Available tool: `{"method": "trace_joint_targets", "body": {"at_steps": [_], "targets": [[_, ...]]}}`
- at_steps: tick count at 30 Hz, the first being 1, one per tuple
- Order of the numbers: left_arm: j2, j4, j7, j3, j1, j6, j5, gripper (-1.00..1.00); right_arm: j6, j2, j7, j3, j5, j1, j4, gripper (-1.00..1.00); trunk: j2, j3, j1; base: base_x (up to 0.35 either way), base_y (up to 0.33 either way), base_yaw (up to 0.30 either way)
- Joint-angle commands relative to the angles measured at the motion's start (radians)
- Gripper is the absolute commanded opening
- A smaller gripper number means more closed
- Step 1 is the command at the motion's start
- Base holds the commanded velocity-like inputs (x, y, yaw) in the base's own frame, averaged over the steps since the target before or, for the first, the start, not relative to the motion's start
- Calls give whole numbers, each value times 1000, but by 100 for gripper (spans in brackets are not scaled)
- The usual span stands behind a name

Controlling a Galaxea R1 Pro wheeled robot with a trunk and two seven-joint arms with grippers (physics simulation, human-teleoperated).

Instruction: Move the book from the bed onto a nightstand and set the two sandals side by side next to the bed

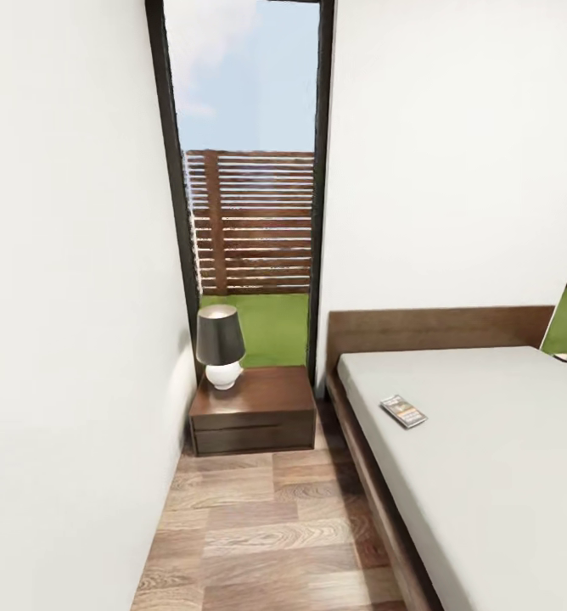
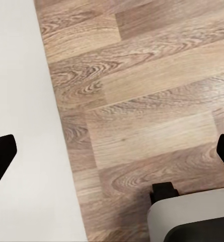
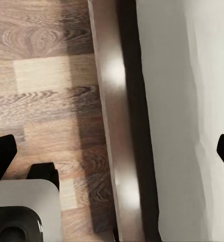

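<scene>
Book on bed, perhaps flat

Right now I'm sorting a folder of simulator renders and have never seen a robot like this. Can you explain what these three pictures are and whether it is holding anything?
They are three cameras on one wheeled, two-armed robot in a simulated bedroom. The large picture comes from its head: a bed on the right with a small book lying on the mattress, and a nightstand against the window, with a lamp on top. The other two come from cameras near each gripper, looking down along its fingers. The left gripper hangs over wooden floor beside a white wall; the right gripper hangs over the bed's dark frame and mattress edge. The black shapes at each picture's sides are fingertips, spread wide apart with nothing between them, so nothing is held.
</scene>
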Motion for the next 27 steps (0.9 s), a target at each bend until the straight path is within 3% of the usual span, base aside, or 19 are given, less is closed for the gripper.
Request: {"method": "trace_joint_targets", "body": {"at_steps": [1,10,27], "targets": [[0,0,-1,-8,0,-2,10,100,-3,0,3,-9,9,-1,1,100,-1,-1,1,328,1,-180],[0,0,-1,-8,0,-2,10,100,-3,0,3,-8,9,-1,1,100,-1,-1,1,331,0,-171],[0,0,-1,-8,0,-2,10,100,-3,0,3,-8,9,-1,1,100,-1,-1,1,332,24,-21]]}}
